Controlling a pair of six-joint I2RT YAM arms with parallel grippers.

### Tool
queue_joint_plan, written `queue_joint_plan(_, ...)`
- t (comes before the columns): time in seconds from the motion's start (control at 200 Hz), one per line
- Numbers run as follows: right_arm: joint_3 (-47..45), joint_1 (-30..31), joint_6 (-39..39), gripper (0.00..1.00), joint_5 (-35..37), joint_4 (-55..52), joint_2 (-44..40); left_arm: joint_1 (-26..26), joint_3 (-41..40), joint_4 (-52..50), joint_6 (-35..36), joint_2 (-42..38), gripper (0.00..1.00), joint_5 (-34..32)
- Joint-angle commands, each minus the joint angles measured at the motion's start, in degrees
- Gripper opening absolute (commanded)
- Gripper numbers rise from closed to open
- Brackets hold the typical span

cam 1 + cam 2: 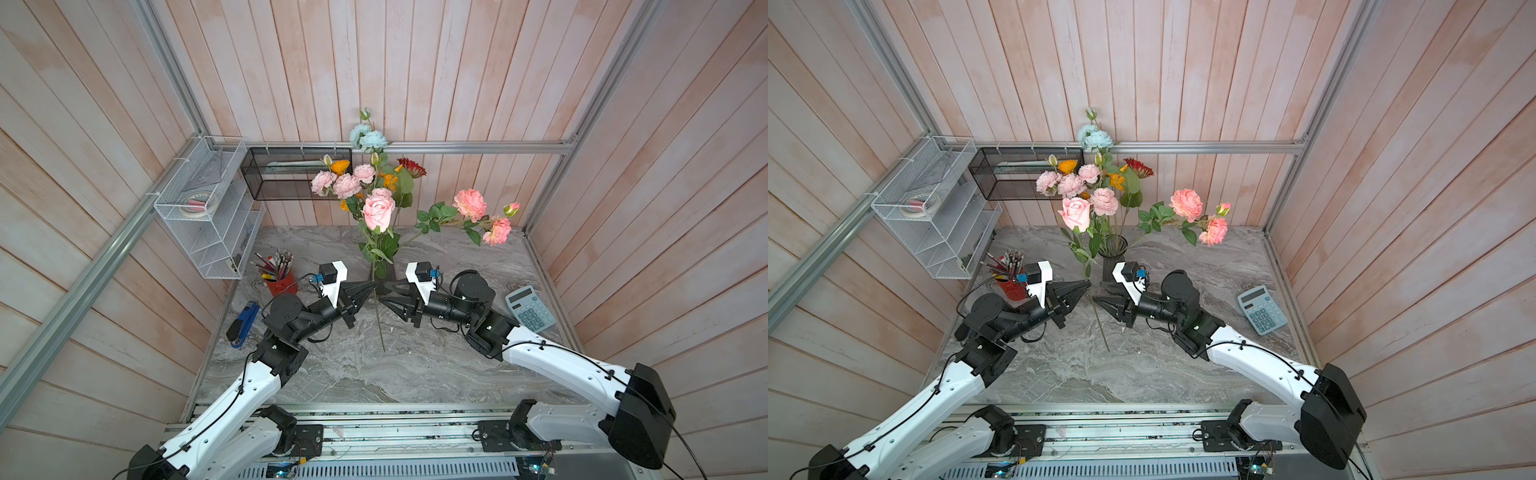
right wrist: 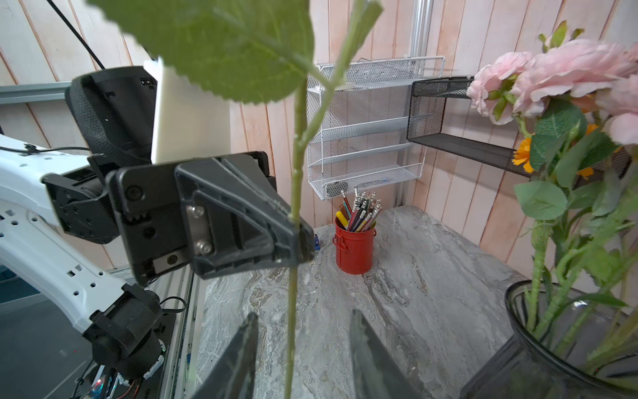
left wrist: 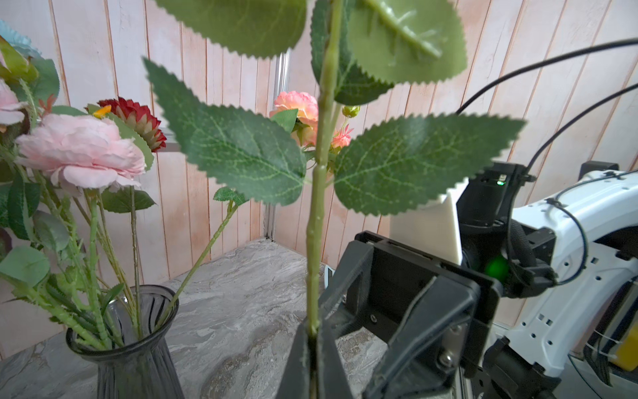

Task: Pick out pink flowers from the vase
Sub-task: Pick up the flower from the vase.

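**Item:** pink rose [image 1: 378, 212], on one long stem [image 1: 380, 328], leafy in its upper part.

**Location:** out of the vase [image 1: 1117, 253]. It stood upright just at the vase's 6 o'clock in the top left view, but toward its 8 o'clock in the top right view, above the tabletop [image 1: 332, 374]. Whether its foot touched the marble could not be told.

**Held by:** left pincer [image 1: 373, 286], closed on the bare stem below the leaves. This spot was apparently chosen so that no foliage was crushed and the head stood clear of the bouquet.

**Attending:** right pincer [image 2: 303, 312], jaws apart, one on either side of the same stem close by that grip, holding nothing. It was judged to be lined up for a hand-over, which would free the left for another pick.

**Remaining in vase:** pale pink cluster [image 1: 345, 185] toward 11 o'clock, and salmon-pink spray [image 1: 469, 203] leaning out toward 2 o'clock. Both awaited removal.
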Motion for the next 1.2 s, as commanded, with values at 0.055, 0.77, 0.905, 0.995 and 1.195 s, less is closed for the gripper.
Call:
queue_joint_plan(0.055,2.0,0.9,0.6,0.32,-1.3,1.1,1.8,-0.2,-1.1,3.5,-1.3,-0.1,0.0,0.9)
queue_joint_plan(0.77,3.3,2.2,0.0,0.0,0.3,-2.0,2.8,-0.2,-3.2,2.1,0.8,-1.8,0.38,0.3)
queue_joint_plan(0.905,3.5,2.2,-0.4,0.0,4.9,-4.5,1.0,-0.3,-6.2,-0.1,4.6,-3.9,0.63,0.9)
queue_joint_plan(0.995,3.7,2.2,-0.1,0.0,9.6,-6.9,-0.9,-0.3,-7.7,-2.5,8.6,-4.7,0.76,0.8)
queue_joint_plan(1.195,3.5,2.2,0.7,0.0,23.8,-15.3,-8.1,-4.0,-8.5,-4.6,16.5,-3.8,0.82,-5.0)
